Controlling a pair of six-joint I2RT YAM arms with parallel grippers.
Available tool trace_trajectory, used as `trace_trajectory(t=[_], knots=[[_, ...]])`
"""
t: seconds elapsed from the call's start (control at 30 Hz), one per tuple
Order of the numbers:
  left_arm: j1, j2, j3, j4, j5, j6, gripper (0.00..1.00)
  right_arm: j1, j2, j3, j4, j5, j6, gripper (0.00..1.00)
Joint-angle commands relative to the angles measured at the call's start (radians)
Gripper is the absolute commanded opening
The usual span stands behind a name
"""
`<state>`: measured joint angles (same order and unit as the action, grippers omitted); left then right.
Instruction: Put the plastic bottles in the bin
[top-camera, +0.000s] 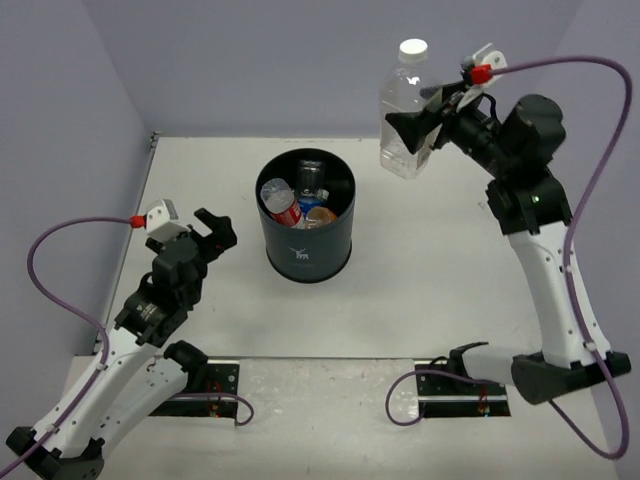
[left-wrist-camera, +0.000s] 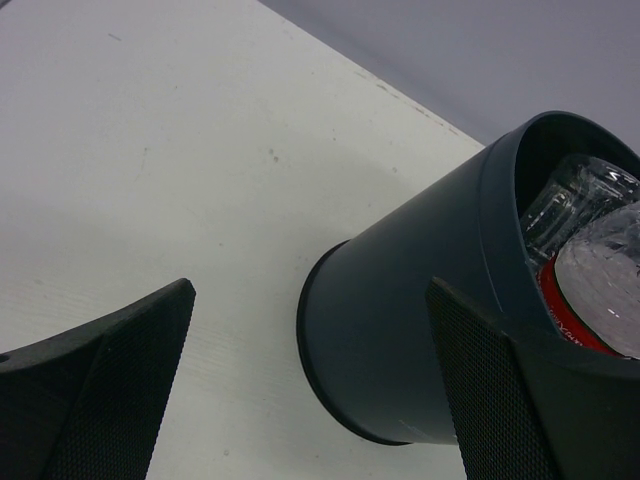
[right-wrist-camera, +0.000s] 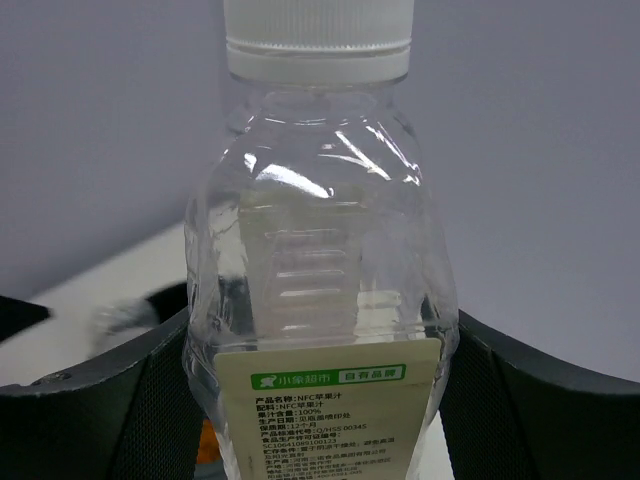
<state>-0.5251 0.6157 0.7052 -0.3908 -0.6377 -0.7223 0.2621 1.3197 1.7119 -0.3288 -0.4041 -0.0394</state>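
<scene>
The bin stands mid-table and holds several bottles. My right gripper clamps the clear cream-labelled bottle upright and raised, to the right of the rim and beyond it. My left gripper hangs open and unloaded, left of the bin. Procedure, as I judge it: centre the bottle over the opening, then release. Only the right wrist view shows the cream label; only the top view shows the bottle's offset from the bin.
</scene>
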Motion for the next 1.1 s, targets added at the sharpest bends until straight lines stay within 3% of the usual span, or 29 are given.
trace_trajectory(t=[0.0, 0.13, 0.27, 0.63, 1.07], knots=[[-0.002, -0.017, 0.008, -0.015, 0.02, -0.019, 1.0, 0.123, -0.041, -0.106, 0.321, -0.253, 0.273, 0.23], [-0.002, -0.043, 0.004, -0.023, 0.025, -0.024, 1.0, 0.262, -0.005, -0.089, 0.349, -0.187, 0.282, 0.24], [-0.003, -0.065, -0.006, -0.024, 0.029, -0.026, 1.0, 0.309, 0.071, -0.096, 0.396, -0.14, 0.3, 0.22], [-0.003, -0.071, -0.008, -0.046, 0.011, -0.029, 1.0, 0.366, 0.262, -0.124, 0.356, 0.015, 0.256, 0.21], [-0.002, -0.052, -0.006, -0.045, 0.007, -0.028, 1.0, 0.381, 0.308, -0.26, 0.333, 0.072, 0.281, 0.26]])
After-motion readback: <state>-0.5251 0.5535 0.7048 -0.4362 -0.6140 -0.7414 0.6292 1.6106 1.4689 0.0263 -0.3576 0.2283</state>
